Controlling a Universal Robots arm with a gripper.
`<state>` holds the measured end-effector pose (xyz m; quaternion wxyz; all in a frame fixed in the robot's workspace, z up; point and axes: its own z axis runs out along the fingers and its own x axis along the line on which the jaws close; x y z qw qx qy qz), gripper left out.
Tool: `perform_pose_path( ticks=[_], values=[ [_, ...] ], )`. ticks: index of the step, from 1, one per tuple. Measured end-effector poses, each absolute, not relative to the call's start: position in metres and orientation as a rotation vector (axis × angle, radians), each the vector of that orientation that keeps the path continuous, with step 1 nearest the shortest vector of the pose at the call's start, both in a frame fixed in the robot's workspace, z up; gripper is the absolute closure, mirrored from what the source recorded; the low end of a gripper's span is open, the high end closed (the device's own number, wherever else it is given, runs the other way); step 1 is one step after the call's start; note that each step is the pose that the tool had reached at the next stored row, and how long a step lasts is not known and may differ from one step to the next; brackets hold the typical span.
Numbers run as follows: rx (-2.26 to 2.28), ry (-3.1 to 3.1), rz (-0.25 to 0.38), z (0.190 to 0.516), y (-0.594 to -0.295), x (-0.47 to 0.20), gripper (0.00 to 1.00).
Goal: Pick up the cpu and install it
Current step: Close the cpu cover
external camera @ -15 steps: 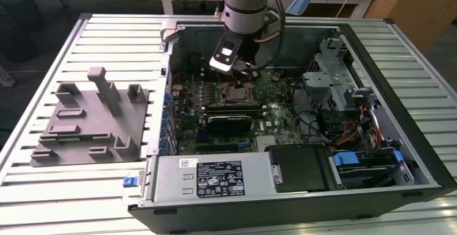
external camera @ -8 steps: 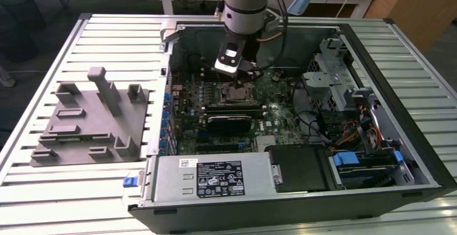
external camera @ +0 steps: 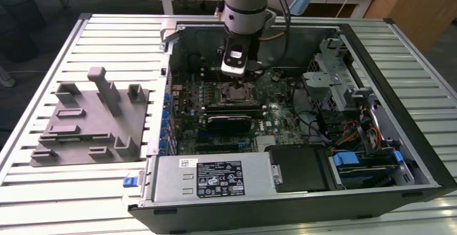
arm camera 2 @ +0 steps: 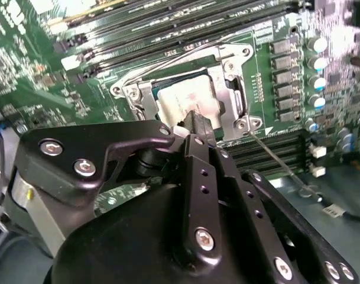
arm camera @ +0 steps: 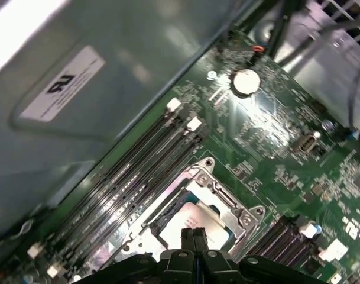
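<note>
Where black end effector (arm camera: 193,235) hangs, flat silver square cpu (arm camera: 213,227) fills metal socket (arm camera: 225,199).

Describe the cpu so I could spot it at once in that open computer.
Look into the open computer case lying on the table, at its green motherboard. Under the gripper, a metal socket frame surrounds the cpu. It is a flat, pale silver square, unlike the long dark memory slots alongside.
</note>
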<state>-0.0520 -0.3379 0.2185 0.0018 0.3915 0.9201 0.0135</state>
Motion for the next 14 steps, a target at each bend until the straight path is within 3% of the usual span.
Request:
perform_pose_path(
  ticks=[14],
  values=[
    [0.855,3.023,0.043,0.2182,-0.3379,-0.0520,0.89]
  ],
)
